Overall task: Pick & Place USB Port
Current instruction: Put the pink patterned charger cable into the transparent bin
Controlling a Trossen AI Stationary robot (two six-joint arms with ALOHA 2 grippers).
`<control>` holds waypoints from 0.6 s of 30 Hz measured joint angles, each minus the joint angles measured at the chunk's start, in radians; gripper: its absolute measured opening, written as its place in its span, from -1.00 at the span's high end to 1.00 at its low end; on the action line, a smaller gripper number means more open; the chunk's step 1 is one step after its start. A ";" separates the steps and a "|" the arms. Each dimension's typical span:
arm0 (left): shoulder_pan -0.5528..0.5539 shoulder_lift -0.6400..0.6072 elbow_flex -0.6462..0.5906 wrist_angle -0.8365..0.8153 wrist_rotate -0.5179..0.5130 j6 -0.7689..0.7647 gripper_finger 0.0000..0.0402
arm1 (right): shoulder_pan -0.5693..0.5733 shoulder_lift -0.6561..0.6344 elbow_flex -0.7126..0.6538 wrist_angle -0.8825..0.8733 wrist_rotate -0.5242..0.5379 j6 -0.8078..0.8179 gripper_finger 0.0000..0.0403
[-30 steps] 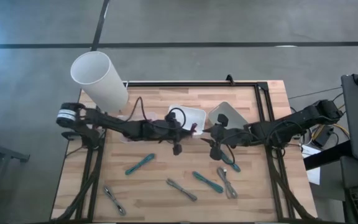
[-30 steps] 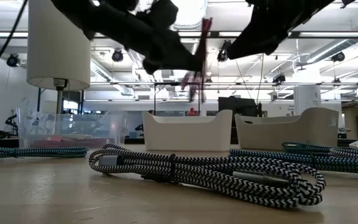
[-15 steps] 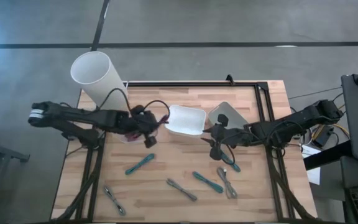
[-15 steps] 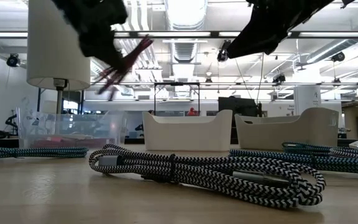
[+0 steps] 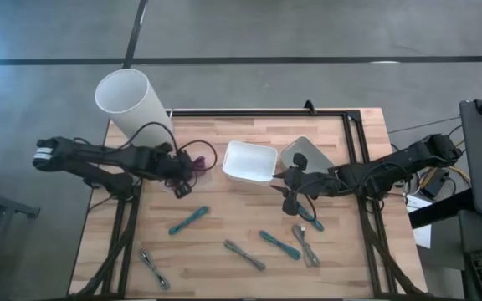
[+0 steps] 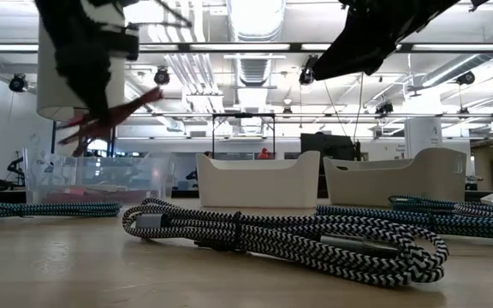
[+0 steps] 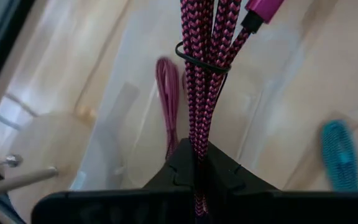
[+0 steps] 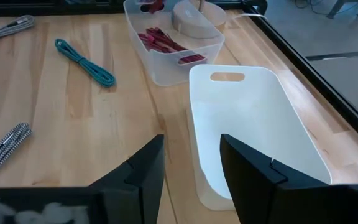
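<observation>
- My left gripper [image 7: 197,163] pinches the braided pink cable bundle [image 7: 205,74], hanging over the clear bin [image 8: 166,56].
- My right gripper [image 8: 191,165] waits with fingers spread beside the smooth white bin [image 8: 253,134].

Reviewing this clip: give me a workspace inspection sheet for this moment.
Surface: wooden table, on a black frame.
Job's things: pink cable bundle held over the clear bin, which holds more pink cables.
Clutter: one white bin, one grey bin; lamp.
Grippers: left end effector shut on the pink bundle; right end effector open above a white bin.
Cables: teal and grey bundles lie loose.
Surroundings: grey floor, keyboard and other equipment beside the table.
</observation>
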 joint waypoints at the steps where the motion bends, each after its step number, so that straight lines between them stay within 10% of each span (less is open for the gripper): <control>1: 0.000 0.001 -0.021 0.011 0.000 0.001 0.95 | 0.000 0.000 0.000 0.001 0.000 0.000 0.27; 18: 0.005 0.004 -0.295 0.210 0.013 -0.052 0.95 | 0.000 0.000 0.000 0.002 0.000 -0.004 0.32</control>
